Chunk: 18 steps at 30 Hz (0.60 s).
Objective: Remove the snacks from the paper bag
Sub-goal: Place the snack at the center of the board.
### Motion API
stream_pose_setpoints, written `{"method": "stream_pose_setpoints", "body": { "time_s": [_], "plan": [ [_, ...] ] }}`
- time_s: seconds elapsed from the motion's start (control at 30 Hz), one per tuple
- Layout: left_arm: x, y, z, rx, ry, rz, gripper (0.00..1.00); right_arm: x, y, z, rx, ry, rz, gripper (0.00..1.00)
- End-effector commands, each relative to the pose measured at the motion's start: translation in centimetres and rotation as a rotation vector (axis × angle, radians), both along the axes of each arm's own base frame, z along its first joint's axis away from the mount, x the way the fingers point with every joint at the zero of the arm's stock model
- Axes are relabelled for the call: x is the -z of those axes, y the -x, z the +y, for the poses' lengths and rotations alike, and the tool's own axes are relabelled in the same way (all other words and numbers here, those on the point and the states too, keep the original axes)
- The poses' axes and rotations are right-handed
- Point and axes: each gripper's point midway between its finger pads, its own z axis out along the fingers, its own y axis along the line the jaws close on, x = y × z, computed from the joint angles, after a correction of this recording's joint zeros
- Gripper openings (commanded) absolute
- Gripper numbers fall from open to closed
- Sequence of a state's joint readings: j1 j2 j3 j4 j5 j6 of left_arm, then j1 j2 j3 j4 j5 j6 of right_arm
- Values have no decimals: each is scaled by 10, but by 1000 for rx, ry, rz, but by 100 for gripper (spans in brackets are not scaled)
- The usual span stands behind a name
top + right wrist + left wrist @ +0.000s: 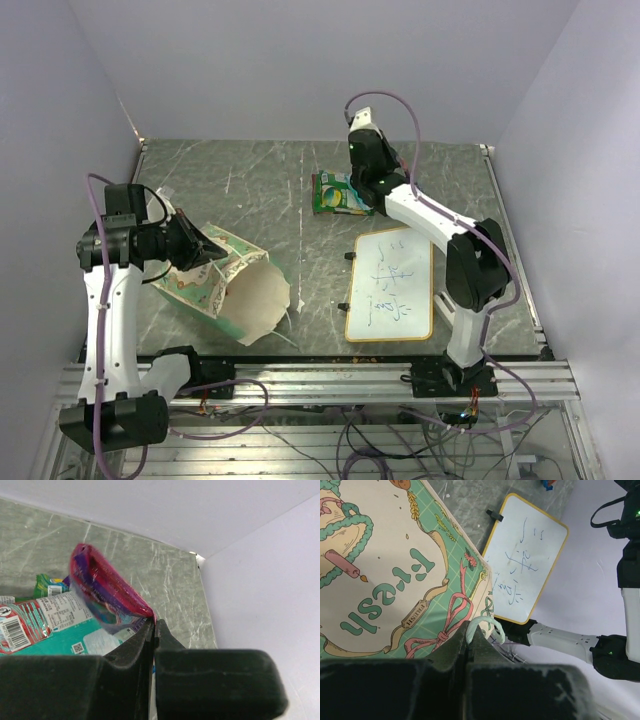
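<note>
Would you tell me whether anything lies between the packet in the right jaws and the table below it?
Yes, a green packet lies on the table beneath the held purple packet, as far as the wrist view shows; bare table is beside it.

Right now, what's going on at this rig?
The left gripper is shut on the paper bag near its string handle. The bag is tipped on its side, with its open mouth facing the near edge. The right gripper is shut on a pink packet at the far side of the table, high above a green packet lying there. A whiteboard lies beside the right arm.
</note>
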State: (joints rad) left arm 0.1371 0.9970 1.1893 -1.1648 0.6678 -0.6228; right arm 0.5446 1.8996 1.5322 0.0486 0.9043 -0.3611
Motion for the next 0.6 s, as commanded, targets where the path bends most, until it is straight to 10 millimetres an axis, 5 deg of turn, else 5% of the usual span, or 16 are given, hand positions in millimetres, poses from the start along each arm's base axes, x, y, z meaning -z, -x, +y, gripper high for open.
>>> {"method": "stream_pose_setpoints", "body": {
  "time_s": [0.0,0.57],
  "plan": [
    [-11,1,-3,56,-1,-28,7,-8,-9,-3,38,3,-51,0],
    [-10,6,-5,69,2,-27,7,29,1,54,-36,-39,51,0]
  ]
}}
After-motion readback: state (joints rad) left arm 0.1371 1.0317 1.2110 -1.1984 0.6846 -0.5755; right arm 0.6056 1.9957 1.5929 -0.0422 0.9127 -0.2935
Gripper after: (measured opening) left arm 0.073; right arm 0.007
